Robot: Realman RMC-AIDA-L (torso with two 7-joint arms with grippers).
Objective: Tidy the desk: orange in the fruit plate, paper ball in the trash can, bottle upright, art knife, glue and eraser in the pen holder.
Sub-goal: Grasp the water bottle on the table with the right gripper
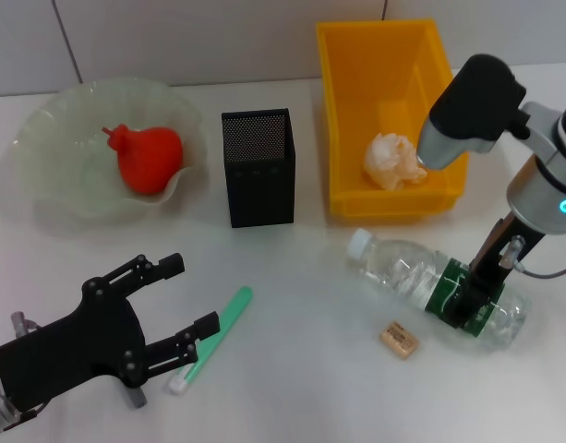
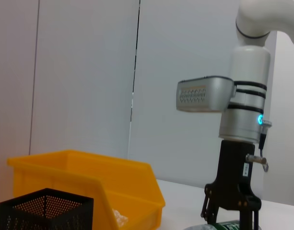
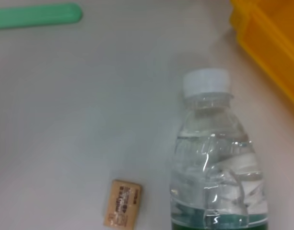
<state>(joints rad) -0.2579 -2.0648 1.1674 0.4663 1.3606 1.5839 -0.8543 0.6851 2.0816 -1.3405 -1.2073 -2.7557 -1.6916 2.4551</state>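
Observation:
The orange [image 1: 151, 157] lies in the pale green fruit plate [image 1: 42, 138] at the far left. Inside the yellow trash can [image 1: 356, 65] sits the paper ball [image 1: 394, 159]. The bottle [image 1: 403, 268] lies on its side, cap toward the pen holder [image 1: 258, 166]. My right gripper [image 1: 469, 300] is down over the bottle's green label. The tan eraser [image 1: 399, 339] rests just in front of the bottle. The green glue [image 1: 218, 334] lies beside my open left gripper [image 1: 186, 300], which holds nothing. A grey stub [image 1: 135, 399] shows under that gripper, possibly the art knife.
The pen holder stands between the plate and the trash can, and the bottle's cap [image 3: 205, 81] lies near the can's front wall [image 3: 271, 43]. The eraser [image 3: 123, 203] is beside the bottle's body. A white wall backs the table.

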